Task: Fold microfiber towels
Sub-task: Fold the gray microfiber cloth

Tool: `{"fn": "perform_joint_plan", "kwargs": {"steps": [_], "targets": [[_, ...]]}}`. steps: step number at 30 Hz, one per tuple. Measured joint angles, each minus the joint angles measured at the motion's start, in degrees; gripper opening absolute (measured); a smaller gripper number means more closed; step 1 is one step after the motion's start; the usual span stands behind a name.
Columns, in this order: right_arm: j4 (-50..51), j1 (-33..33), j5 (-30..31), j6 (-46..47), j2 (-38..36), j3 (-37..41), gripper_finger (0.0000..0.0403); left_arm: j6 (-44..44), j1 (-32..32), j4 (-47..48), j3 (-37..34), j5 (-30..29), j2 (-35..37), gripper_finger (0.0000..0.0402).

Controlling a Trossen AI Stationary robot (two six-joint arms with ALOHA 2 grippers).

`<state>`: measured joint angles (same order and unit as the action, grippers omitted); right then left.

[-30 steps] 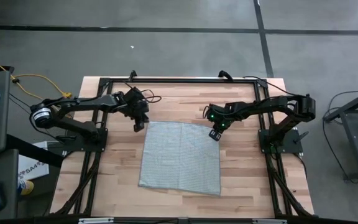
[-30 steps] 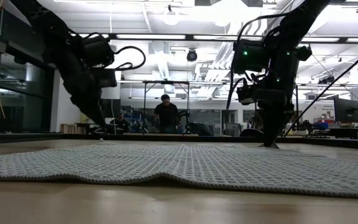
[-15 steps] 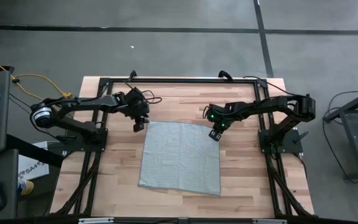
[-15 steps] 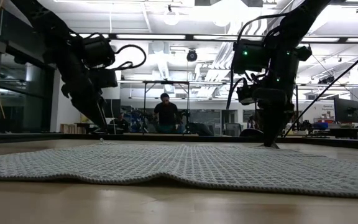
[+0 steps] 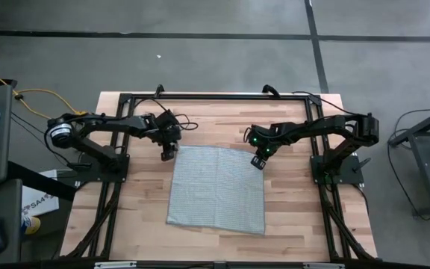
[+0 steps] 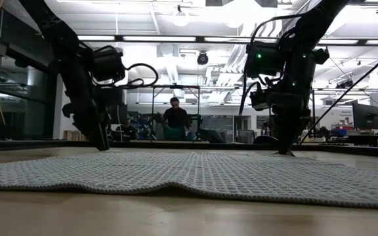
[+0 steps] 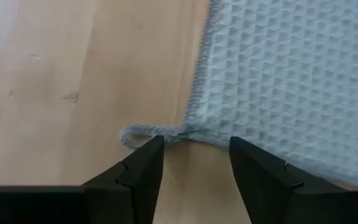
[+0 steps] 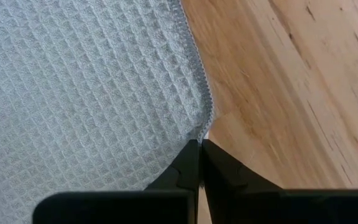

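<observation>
Wooden worktop [image 5: 290,217] carries flat microfiber towel [image 5: 216,187]; left hand [image 7: 194,163] released at corner, right hand [image 8: 199,163] clenched, perhaps pinching corner.

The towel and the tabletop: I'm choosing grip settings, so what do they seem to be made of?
The towel looks like soft woven cloth, pale grey-blue and matte, with a raised waffle grid and a stitched hem. The tabletop looks like light wood, smooth with a faint sheen: plank seams and grain streaks show.
</observation>
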<state>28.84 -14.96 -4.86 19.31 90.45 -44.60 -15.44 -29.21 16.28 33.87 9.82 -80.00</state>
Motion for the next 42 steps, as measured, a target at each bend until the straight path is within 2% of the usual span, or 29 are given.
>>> {"fn": "perform_joint_plan", "kwargs": {"steps": [18, 28, 32, 36, 42], "targets": [[0.0, 0.0, 0.0, 0.1, 0.0, 0.0, 0.0004, -0.9, 0.0, -3.7, 0.0, 2.6, -0.2, 0.0184], [0.0, 0.0, 0.0, 0.0, 0.0, 0.0, 0.0004, -0.7, 0.0, -5.0, 0.3, 3.6, -6.0, 0.0184], [0.0, 0.0, 0.0, 0.0, 0.0, 0.0, 0.0004, -0.6, 0.4, -5.4, 0.2, 3.8, -6.2, 0.0183], [0.0, 0.0, 0.0, 0.0, 0.0, 0.0, 0.0004, -0.6, 0.5, -5.4, 0.2, 3.7, -5.9, 0.0162], [0.0, 0.0, 0.0, 0.0, 0.0, 0.0, 0.0004, -0.5, 0.4, -4.7, 0.1, 3.1, -5.9, 0.0096]]}}
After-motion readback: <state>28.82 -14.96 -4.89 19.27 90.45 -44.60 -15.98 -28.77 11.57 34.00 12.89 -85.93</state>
